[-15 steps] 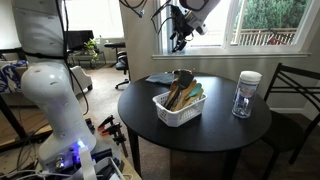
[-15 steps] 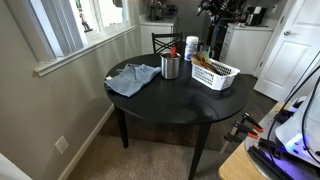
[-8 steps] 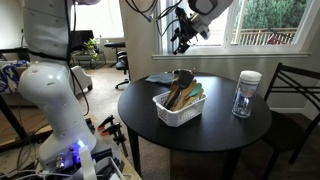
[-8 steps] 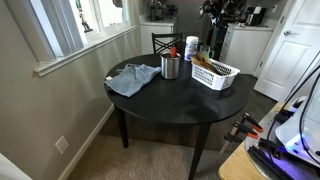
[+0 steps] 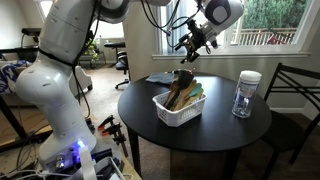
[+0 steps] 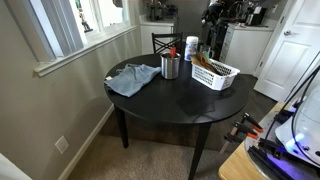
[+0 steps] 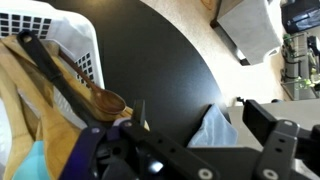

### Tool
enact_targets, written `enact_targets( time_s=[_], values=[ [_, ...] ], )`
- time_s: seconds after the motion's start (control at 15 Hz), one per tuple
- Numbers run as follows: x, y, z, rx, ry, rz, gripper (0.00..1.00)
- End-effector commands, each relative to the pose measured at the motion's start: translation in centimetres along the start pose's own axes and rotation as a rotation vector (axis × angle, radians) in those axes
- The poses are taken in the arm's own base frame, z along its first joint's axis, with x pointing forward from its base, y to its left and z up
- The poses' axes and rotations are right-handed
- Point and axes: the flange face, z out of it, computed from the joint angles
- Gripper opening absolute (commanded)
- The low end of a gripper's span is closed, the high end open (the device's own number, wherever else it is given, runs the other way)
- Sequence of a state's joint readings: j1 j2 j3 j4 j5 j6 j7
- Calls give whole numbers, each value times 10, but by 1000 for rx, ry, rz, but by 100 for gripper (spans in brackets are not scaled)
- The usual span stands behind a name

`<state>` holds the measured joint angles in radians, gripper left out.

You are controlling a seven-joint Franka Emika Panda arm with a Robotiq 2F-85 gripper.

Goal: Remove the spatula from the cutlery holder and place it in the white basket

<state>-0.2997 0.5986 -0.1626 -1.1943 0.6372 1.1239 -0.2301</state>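
Observation:
The white basket (image 5: 177, 108) stands on the round black table (image 5: 215, 130) and holds several utensils: wooden ones (image 5: 178, 93), a teal one and a black-handled one (image 7: 52, 78). It also shows in an exterior view (image 6: 216, 75) and at the top left of the wrist view (image 7: 62, 38). The metal cutlery holder (image 6: 170, 67) stands beside the basket; a red-handled item sticks up out of it. My gripper (image 5: 190, 43) hangs high above the basket's far side. In the wrist view the gripper (image 7: 197, 112) is open and empty.
A crumpled blue cloth (image 6: 133, 78) lies on the table beyond the holder and shows between my fingers (image 7: 213, 132). A clear jar with a white lid (image 5: 245, 94) stands to one side. A chair (image 5: 292, 90) and a window sill are close to the table.
My arm has swung over and the gripper has shifted a little sideways above the basket, coming down a little and staying empty. The things on the table have not moved.

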Motion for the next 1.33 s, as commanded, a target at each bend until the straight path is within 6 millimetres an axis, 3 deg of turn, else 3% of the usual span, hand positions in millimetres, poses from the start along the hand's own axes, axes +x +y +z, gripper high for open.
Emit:
enact_targets(
  time_s=[0.0, 0.4, 0.87, 1.13, 1.27],
  values=[
    [23, -8, -14, -128, 28, -34, 100],
    [62, -21, -26, -245, 165, -26, 100],
    [95, -32, 1, -303, 147, -98, 100],
    [102, -38, 5, -326, 163, -114, 100],
    [92, -46, -1, -283, 147, -169, 100]
  ],
)
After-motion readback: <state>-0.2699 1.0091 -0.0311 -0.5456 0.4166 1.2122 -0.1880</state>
